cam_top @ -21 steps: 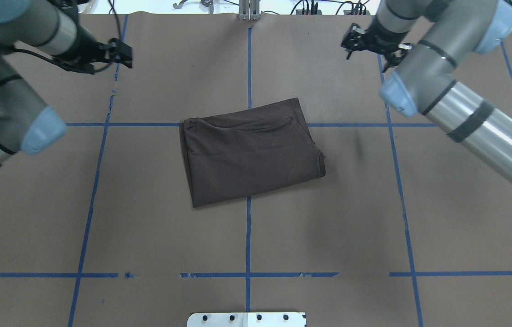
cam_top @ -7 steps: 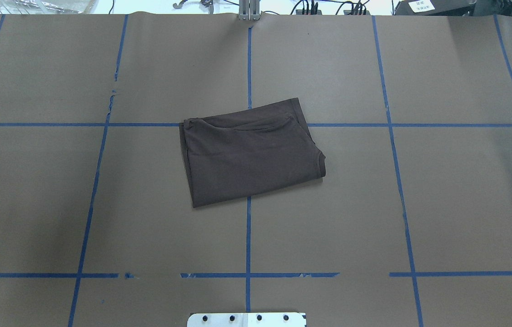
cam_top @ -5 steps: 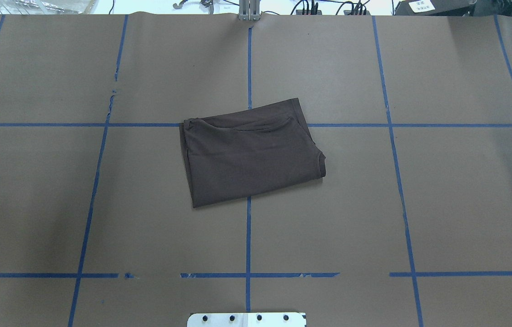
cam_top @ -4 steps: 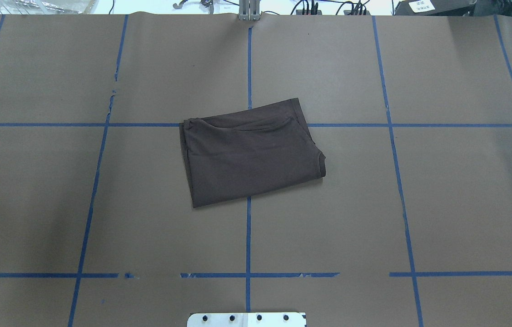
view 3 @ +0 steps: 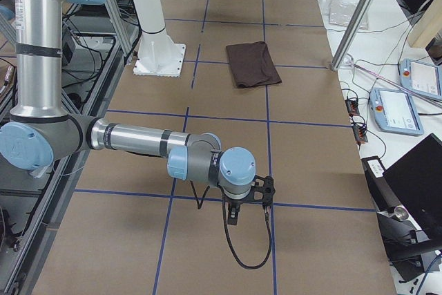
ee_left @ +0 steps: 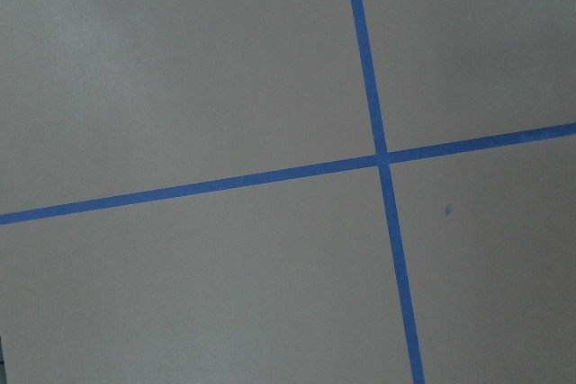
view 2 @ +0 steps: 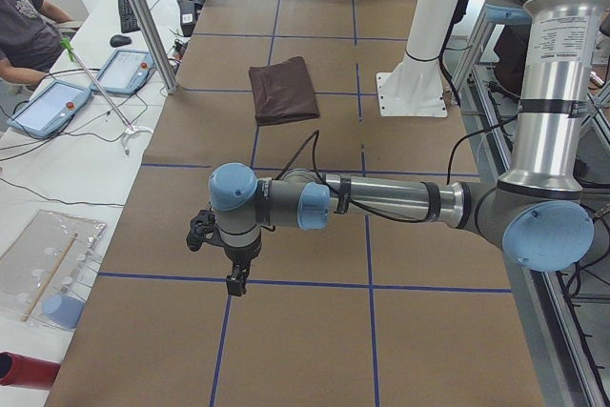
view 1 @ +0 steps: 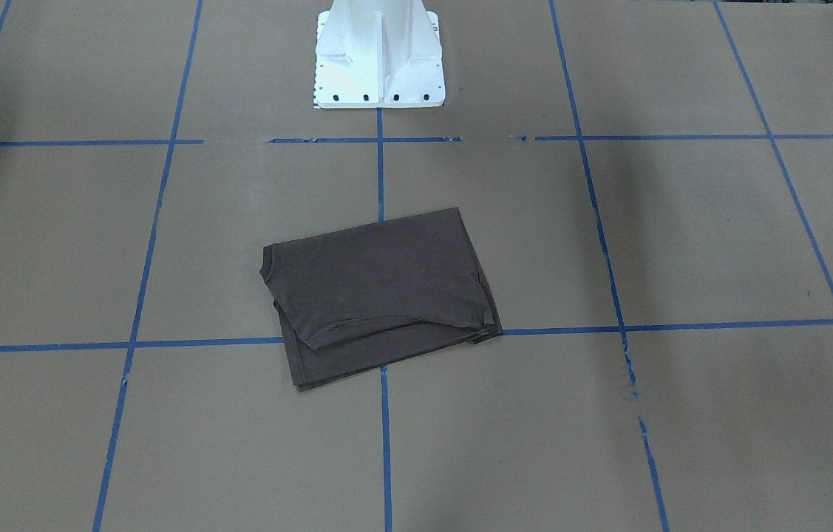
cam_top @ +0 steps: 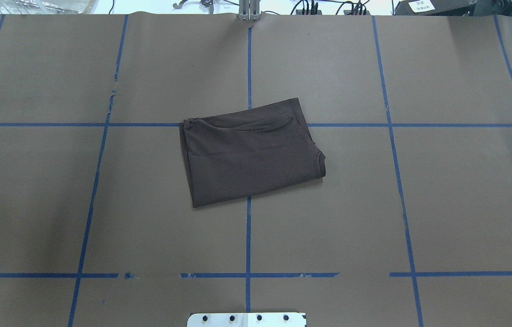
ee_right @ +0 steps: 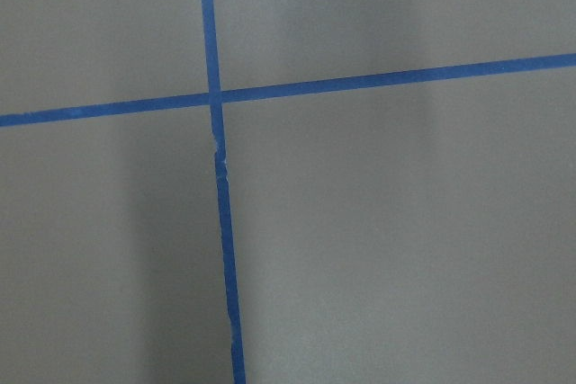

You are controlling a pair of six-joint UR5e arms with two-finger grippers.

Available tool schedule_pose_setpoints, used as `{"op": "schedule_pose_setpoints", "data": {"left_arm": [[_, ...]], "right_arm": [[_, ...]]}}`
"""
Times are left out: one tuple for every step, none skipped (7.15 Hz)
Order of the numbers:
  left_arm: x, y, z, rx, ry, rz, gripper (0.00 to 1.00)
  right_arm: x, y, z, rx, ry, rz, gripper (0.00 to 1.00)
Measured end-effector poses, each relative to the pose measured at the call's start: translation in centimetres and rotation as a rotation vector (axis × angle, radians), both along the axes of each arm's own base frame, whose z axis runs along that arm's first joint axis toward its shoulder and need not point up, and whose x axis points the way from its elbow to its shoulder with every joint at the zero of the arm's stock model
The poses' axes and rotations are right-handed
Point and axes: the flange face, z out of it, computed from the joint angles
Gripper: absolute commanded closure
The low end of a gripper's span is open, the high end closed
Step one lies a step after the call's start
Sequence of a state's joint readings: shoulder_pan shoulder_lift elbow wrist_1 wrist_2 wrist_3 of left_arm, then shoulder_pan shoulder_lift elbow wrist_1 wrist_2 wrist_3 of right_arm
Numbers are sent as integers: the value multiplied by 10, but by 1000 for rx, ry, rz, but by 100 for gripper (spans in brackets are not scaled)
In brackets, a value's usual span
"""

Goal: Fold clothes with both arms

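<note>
T-shirt (cam_top: 251,154) folded into dark rectangle; left pincer (view 2: 233,281) and right pincer (view 3: 233,215): empty, open or closed cannot tell

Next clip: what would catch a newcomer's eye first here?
The dark T-shirt, folded into a compact rectangle, lies at the middle of the table, across the blue tape grid. Neither arm is near it: the left gripper and the right gripper hang above the table at its opposite ends.

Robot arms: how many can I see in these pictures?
2. The left arm reaches low over the table at the robot's left end; the right arm does the same at the opposite end. Both are far from the folded T-shirt. None seems hidden.
</note>
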State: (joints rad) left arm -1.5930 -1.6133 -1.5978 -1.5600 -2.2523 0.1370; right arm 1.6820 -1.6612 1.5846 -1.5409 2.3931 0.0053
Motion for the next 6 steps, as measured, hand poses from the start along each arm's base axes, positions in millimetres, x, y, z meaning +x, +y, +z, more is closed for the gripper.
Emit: {"op": "schedule_pose_setpoints", "data": {"left_arm": [[0, 0, 0, 0, 0, 0, 0], [0, 0, 0, 0, 0, 1, 0], [0, 0, 0, 0, 0, 1, 0], [0, 0, 0, 1, 0, 1, 0], [0, 0, -1, 1, 0, 0, 0], [0, 0, -1, 2, 1, 0, 0]], "right_arm": [[-2, -2, 1, -1, 0, 15, 0], [-5, -3, 0, 0, -1, 17, 0], [-8, -4, -1, 1, -2, 14, 0], [-10, -5, -2, 3, -3, 10, 0], [-11, -6, -2, 4, -3, 8, 0], [-11, -6, -2, 5, -4, 7, 0]]}}
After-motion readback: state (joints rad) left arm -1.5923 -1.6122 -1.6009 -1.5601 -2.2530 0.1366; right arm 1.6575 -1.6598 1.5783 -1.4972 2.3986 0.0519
